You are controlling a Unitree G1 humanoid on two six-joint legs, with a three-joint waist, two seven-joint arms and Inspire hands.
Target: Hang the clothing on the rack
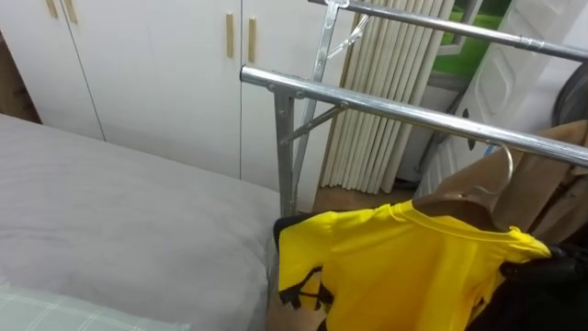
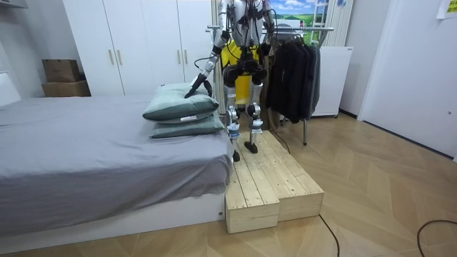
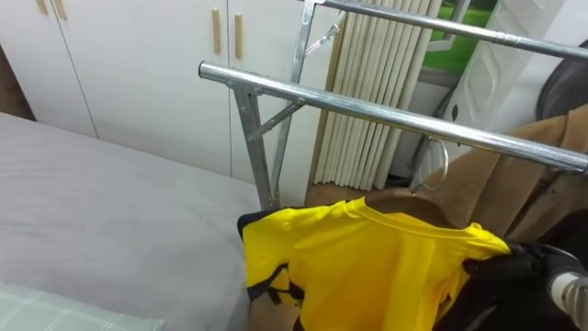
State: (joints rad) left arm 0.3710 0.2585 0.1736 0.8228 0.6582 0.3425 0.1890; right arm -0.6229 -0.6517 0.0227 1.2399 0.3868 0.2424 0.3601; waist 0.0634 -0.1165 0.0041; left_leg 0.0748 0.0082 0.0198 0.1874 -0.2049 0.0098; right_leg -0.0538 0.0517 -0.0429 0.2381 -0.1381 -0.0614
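The right hand [image 3: 514, 265] comes in at the lower right, its dark fingers apparently curled over the shoulder of the shirt [image 3: 367, 257] where the hanger [image 3: 413, 200] ends. Gripping there likely lets it carry both at once and steer the hook [image 3: 439, 164]. The hook rises to the underside of the near rail [image 3: 367, 110]; I cannot tell whether it is over the rail yet. The shirt spreads flat on the hanger just beside the bed [image 1: 119, 211], near the rail's open end, with free room to hang. A tan coat [image 3: 514, 193] hangs close behind it.

In the room view the left hand [image 2: 194, 88] hangs low over the pillows [image 2: 182, 107]. It is idle, and its fingers are wide open. The robot stands on a wooden step [image 2: 264, 178], probably there to bring it up to the rail.

The count is one shirt, one hanger, two rails with the far rail [image 3: 441, 28] higher, two stacked pillows, and a bunch of dark clothes [image 2: 293, 71] too close together to number.
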